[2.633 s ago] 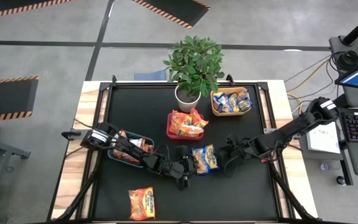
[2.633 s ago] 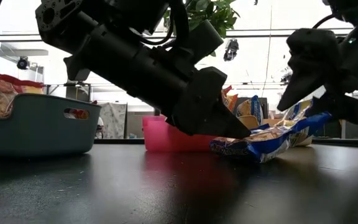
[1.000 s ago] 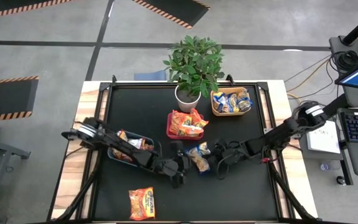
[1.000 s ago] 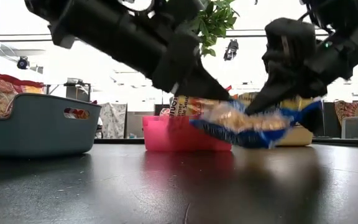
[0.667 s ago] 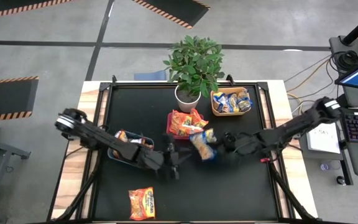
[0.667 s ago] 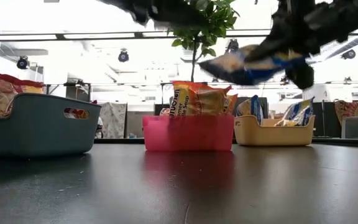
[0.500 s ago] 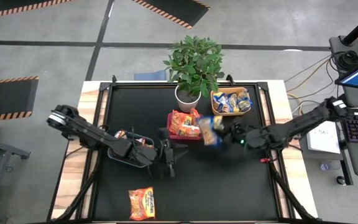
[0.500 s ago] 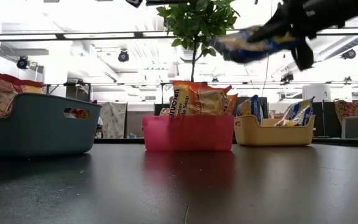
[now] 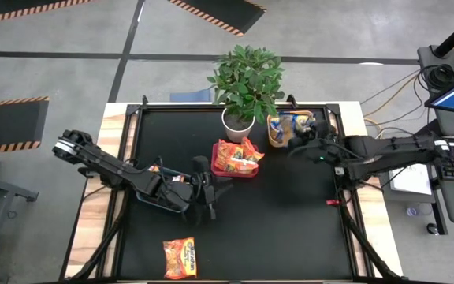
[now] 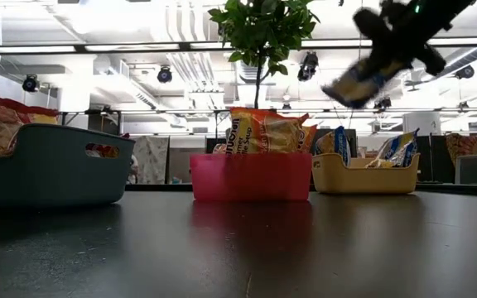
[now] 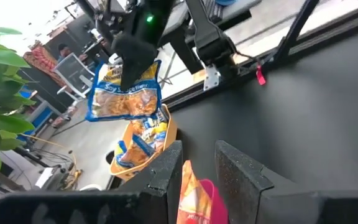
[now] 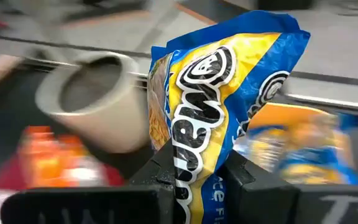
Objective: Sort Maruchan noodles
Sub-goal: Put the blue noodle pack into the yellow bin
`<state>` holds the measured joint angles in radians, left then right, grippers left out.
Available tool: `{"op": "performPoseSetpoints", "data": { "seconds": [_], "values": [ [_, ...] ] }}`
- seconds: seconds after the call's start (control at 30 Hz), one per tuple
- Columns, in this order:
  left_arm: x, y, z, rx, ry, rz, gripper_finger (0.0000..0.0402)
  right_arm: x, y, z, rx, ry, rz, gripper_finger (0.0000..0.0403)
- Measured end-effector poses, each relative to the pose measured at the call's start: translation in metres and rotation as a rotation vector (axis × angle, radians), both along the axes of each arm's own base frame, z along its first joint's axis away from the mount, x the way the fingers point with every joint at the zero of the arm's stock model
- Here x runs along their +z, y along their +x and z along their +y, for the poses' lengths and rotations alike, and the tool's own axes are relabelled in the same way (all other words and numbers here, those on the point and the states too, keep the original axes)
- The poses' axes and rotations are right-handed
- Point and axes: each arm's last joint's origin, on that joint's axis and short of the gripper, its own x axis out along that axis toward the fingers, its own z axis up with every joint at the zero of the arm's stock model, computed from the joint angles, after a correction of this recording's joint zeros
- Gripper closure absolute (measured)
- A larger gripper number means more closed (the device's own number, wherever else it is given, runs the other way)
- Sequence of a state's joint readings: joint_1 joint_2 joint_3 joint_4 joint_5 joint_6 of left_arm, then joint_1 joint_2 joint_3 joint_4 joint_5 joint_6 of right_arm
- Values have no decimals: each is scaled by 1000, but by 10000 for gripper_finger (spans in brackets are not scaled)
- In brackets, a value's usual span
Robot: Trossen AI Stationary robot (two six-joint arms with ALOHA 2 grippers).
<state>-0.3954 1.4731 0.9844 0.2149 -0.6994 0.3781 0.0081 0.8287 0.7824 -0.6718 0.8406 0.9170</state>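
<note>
Overhead, the black tabletop (image 9: 290, 229) carries a potted plant (image 9: 245, 83), a grey-blue bin (image 9: 154, 197), a red bin (image 9: 228, 170) of orange noodle packets (image 9: 236, 155) and an orange bin (image 9: 273, 138) of blue-and-yellow ones. The right gripper (image 9: 296, 132) hangs above the orange bin, its fingers (image 12: 244, 177) pinched on a blue-and-yellow Maruchan packet (image 12: 219, 93) held clear of the tabletop. The left gripper (image 9: 208, 194) sits beside the grey-blue bin, fingers (image 11: 238, 171) apart and empty. One orange packet (image 9: 180, 258) lies alone near the front edge.
</note>
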Motion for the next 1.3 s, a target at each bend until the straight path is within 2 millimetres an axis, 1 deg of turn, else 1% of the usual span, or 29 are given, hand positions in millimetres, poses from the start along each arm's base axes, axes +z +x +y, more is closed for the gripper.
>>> {"op": "performPoseSetpoints", "data": {
  "seconds": [0.13, 0.27, 0.5, 0.7, 1.03, 1.2, 1.3],
  "values": [
    [-1, 0, 0, 0, 9, 11, 322, -8, -2, -22, -113, 61, 58, 357],
    [-3, -1, 1, 0, 19, 35, 322, -14, -1, -40, -133, 146, 90, 357],
    [-5, -1, 1, 0, 27, 53, 322, -25, 0, -64, -197, 198, 164, 357],
    [-5, -1, 1, 0, 28, 57, 322, -38, 6, -75, -236, 221, 228, 358],
    [-5, -1, 1, 0, 29, 57, 322, -57, 34, -87, -179, 236, 233, 358],
    [-5, -2, 0, -1, 29, 57, 322, -69, 38, -92, -206, 258, 270, 357],
    [-5, -2, 0, -1, 29, 57, 322, -72, 39, -94, -220, 260, 285, 345]
  ]
}}
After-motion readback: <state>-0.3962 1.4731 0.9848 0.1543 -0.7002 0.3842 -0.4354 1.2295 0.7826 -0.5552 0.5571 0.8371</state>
